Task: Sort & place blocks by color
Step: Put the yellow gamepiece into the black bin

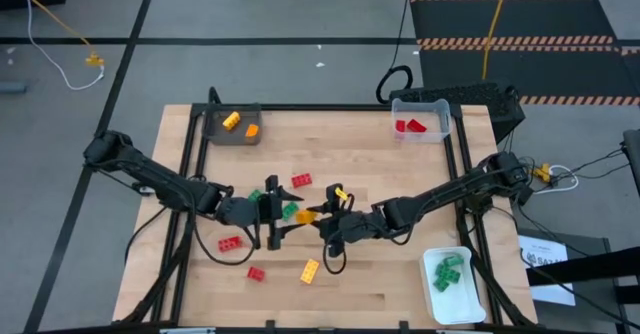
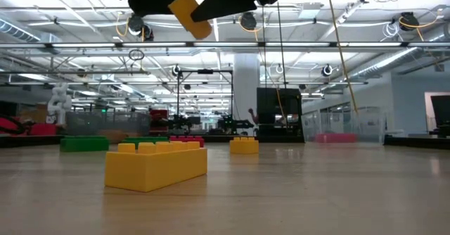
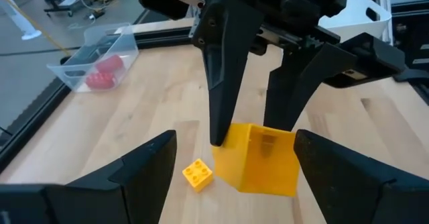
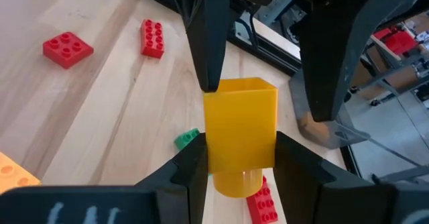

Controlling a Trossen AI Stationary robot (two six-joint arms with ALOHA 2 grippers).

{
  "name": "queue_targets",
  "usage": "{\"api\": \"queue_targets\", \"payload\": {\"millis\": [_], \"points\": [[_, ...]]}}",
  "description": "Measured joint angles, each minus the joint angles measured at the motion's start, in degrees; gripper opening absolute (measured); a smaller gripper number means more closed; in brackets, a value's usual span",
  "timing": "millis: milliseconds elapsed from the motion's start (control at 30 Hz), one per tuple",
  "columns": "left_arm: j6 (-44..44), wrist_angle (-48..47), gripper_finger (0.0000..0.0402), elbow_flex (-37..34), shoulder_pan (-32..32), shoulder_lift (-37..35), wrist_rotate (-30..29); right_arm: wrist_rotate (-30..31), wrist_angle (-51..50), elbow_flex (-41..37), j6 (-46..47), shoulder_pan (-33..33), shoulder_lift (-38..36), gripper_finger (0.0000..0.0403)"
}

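Where the two arms meet over the middle of the wooden table (image 1: 380, 164), their dark fingers come close together, and the high view shows most of the yellow-orange block (image 1: 305, 216) between them. The right gripper (image 4: 240, 162) is clenched on that block, held off the wood, while the left gripper (image 3: 231, 162) stands released with its fingers spread on either side of it. Nearer, a yellow brick (image 1: 310, 270) and red bricks (image 1: 256, 273) lie loose on the bare planks. At the near right corner sits a white tray (image 1: 470, 309) of green bricks. Farther back stand a dark grey tray (image 1: 214, 130) holding yellow and orange bricks, and a clear tray (image 1: 420, 106) holding red ones. Beyond lies grey floor with cables.
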Motion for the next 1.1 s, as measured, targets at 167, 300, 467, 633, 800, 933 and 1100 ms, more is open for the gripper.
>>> {"api": "queue_targets", "payload": {"millis": [167,300,467,633,800,933,1100], "points": [[0.0,-0.9,0.031,0.0,0.0,-0.1,0.0,0.3,-0.3,0.0,0.6,0.0,0.0,0.0121],[0.0,-2.1,0.031,0.0,0.0,-0.1,-1.2,0.7,0.0,-0.6,0.6,0.1,0.0,0.0121],[0.0,-2.6,0.031,0.0,0.0,-0.1,-1.6,1.0,0.3,-1.1,1.6,0.4,-0.1,0.0121],[-0.2,-4.0,0.031,0.0,0.0,-0.1,-2.0,0.9,0.0,-1.2,1.3,0.5,-0.1,0.0121],[-0.1,-4.1,0.031,0.0,0.0,-0.1,-2.1,0.9,-0.3,-1.2,1.4,0.9,-0.2,0.0121],[-0.1,-4.2,0.031,0.0,0.0,-0.1,-2.4,1.0,-0.5,-1.2,1.5,0.9,-0.2,0.0121],[0.4,-4.1,0.031,-0.1,-1.0,-0.1,-2.3,1.3,-0.4,-1.2,1.5,0.1,-0.2,0.0121]]}}
